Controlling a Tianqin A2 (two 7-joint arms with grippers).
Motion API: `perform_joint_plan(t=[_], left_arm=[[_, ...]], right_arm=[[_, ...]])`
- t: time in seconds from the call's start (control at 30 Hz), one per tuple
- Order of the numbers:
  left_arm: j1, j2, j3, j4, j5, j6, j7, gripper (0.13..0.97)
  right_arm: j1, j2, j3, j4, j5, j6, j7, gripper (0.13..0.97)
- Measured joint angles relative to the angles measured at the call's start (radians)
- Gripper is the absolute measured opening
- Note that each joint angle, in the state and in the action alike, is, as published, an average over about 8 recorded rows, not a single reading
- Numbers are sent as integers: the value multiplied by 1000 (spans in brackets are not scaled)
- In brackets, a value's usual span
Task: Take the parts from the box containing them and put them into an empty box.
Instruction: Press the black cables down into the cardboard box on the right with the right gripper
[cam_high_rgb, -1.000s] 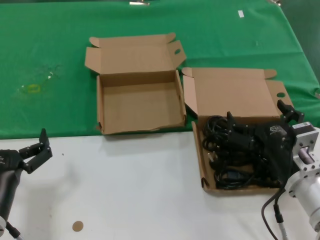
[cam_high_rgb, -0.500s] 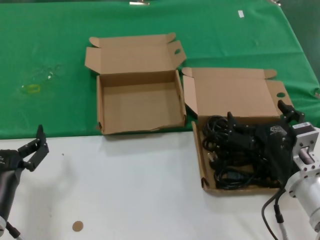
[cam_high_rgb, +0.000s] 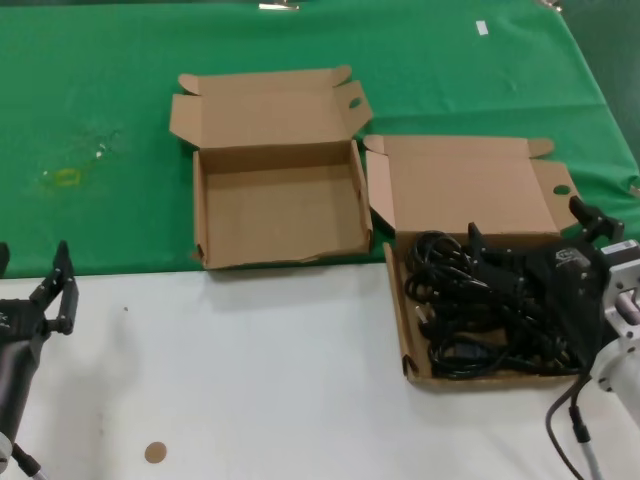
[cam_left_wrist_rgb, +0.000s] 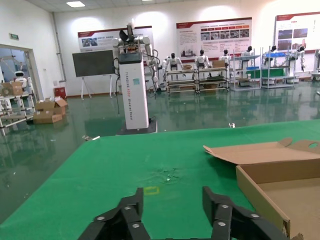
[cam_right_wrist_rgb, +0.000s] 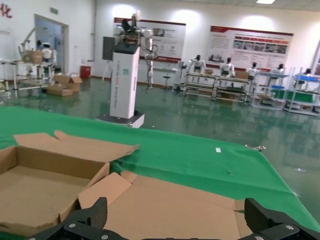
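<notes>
Two boxes: empty box, cord box stuffed with cords. Right hand open above them; left hand closing at tabletop edge.

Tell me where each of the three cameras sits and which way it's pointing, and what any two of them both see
Head view: on the robot's head, looking forward and down at the green cloth table; left gripper and right gripper show.
Left wrist view: on the left arm, facing level across the table into the hall; closing left gripper shows.
Right wrist view: on the right arm, facing likewise; open right gripper shows.
Shared: all see the empty squarish brown cardboard box.
</notes>
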Motion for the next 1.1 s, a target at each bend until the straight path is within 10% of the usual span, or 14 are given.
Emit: perform_joint_plan(t=[0.4, 1.1], left_arm=[[0, 0, 0, 0, 0, 0, 0, 290], [0, 0, 0, 0, 0, 0, 0, 144]], right_arm=[[30, 233, -121, 4, 49, 3, 50, 966], [166, 646, -322, 32, 3, -205, 218, 966]])
